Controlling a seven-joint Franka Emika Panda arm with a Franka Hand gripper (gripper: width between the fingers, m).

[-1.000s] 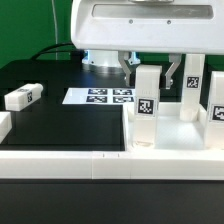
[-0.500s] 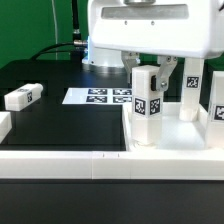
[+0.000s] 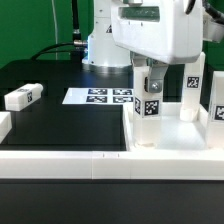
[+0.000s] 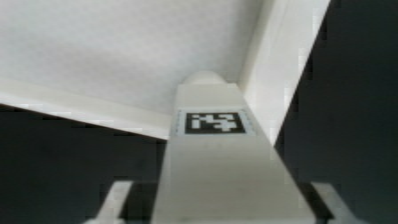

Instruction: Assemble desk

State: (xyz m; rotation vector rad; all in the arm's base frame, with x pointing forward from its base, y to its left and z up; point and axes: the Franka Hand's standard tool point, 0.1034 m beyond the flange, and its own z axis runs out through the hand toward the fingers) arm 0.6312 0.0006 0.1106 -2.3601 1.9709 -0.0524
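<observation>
Grip first: your pincer is clamped on a square white leg, one pad on each of two opposite flat faces. The wrist view shows the leg running straight out between the fingers, tagged face toward the camera.

The leg stands upright in the near left corner of the top, which lies on the black surface on the exterior view's right. Its lower end is in the round socket.

Two other legs stand on the top, one at its far side and one at its near right corner. A fourth leg lies loose, well apart on the exterior view's left, beside the marker board.

Expect the leg to be stiff and light, hard plastic that will not give under the pads. Its smooth faces may let it slip or twist if it binds in the socket. Holding it high, as you do now, seems right: the lower end stays free to turn. Keep the pads flat on the faces, not on the edges, so it stays upright.
</observation>
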